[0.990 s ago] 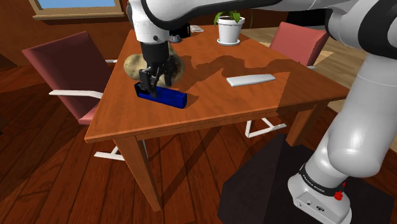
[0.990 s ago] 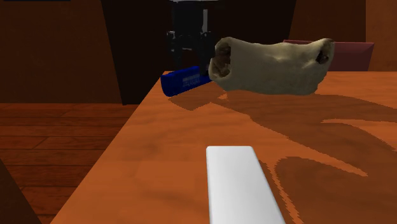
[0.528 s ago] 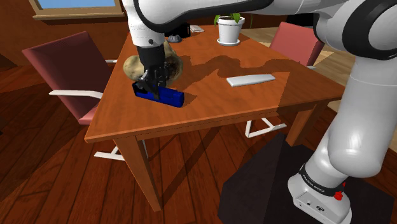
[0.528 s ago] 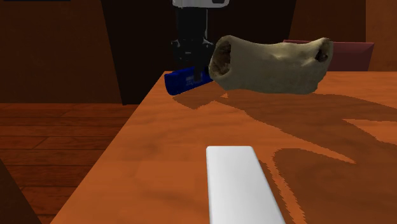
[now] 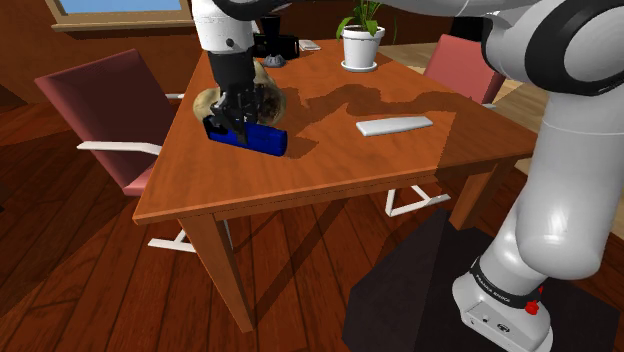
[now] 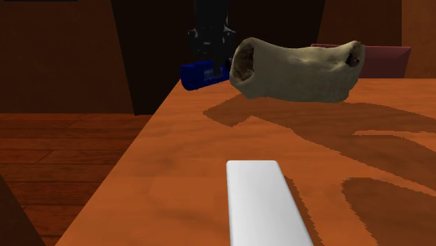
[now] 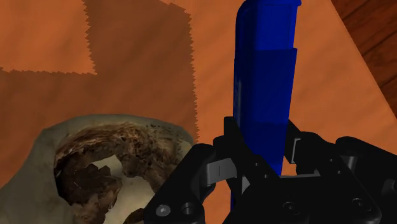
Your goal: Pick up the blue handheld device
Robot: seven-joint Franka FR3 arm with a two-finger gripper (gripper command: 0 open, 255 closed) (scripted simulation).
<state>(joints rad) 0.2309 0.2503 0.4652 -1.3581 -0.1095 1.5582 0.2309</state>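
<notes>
The blue handheld device [image 5: 250,136] is a slim blue bar that hangs a little above the wooden table [image 5: 330,160], tilted, with its shadow on the wood below. My gripper [image 5: 231,123] is shut on one end of it. In the second exterior view the device [image 6: 202,73] sticks out toward that view's left from under the gripper [image 6: 212,61], off the tabletop. In the wrist view the black fingers [image 7: 230,145] clasp the device [image 7: 264,76], which stretches away from the gripper [image 7: 262,151].
A beige hollow lump [image 5: 265,100] [image 6: 297,70] [image 7: 95,159] lies right beside the gripper. A flat white slab [image 5: 394,125] [image 6: 265,203] lies further along the table. A potted plant [image 5: 361,45] stands at the far edge. Red chairs [image 5: 105,100] [image 5: 470,62] flank the table.
The fingers closed on the blue device, which then rose off the table with the gripper. Its shadow has separated from it.
</notes>
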